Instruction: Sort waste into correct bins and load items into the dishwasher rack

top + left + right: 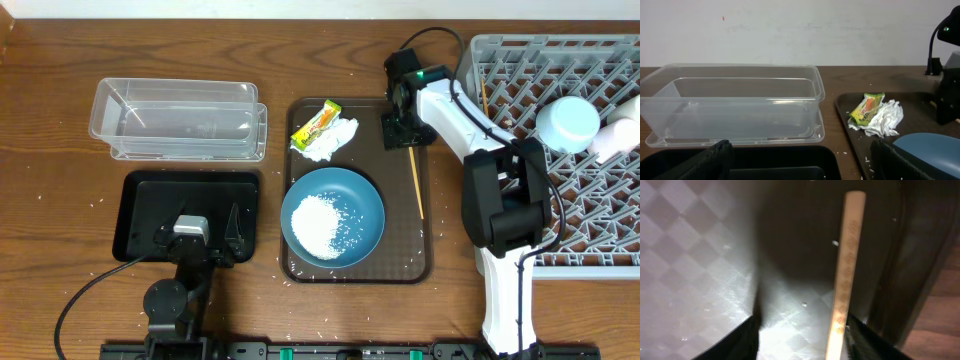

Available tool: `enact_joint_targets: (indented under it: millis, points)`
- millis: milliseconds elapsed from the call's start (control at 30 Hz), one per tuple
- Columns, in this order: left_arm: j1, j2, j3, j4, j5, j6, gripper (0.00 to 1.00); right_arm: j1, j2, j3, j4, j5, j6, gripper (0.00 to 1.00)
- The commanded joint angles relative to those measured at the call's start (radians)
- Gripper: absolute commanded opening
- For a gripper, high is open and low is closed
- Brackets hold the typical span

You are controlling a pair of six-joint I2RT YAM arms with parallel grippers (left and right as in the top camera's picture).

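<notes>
Rice grains [322,222] are lying as a white heap on the blue plate [368,200], which is sitting in the lower half of the brown serving tray [400,250] at the centre of the overhead view. Above the plate, on the same tray, the yellow-green wrapper [315,122] is resting against the crumpled tissue [335,140]. One wooden chopstick [415,180] is lying along the tray's right side, and the right gripper [407,128] is standing over its upper end. In the right wrist view the chopstick is passing between the two fingers [742,340]; they are standing partly open around it, with a clear gap on the left, so it is not clamped. The left gripper [196,235] is hanging over the black tray [140,200] at the lower left, spread wide and holding nothing. The clear tub [180,120] is sitting at the upper left. The grey rack [600,230] is filling the right edge, with a white cup [567,122] inside.
</notes>
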Motion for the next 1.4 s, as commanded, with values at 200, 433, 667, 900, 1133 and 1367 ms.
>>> enact_joint_targets:
  millis: [200,433,667,900,1133,1367]
  points:
    - [-0.003,-0.007,-0.015,-0.033,0.014,0.006,0.91,0.005,0.011,-0.051,-0.011,-0.005,0.015,0.24]
    - [-0.003,-0.007,-0.015,-0.033,0.014,0.006,0.91,-0.010,-0.006,0.121,-0.164,0.010,0.010,0.01]
    - [-0.003,-0.007,-0.015,-0.033,0.014,0.006,0.91,-0.053,-0.009,0.414,-0.317,0.016,-0.044,0.01]
    - [-0.003,-0.007,-0.015,-0.033,0.014,0.006,0.91,-0.170,-0.009,0.657,-0.407,0.099,-0.055,0.02]
    - [-0.003,-0.007,-0.015,-0.033,0.014,0.006,0.91,-0.294,-0.009,0.670,-0.380,0.100,-0.155,0.02]
    - [-0.003,-0.007,-0.015,-0.033,0.014,0.006,0.91,-0.347,-0.007,0.632,-0.304,0.089,-0.185,0.03]
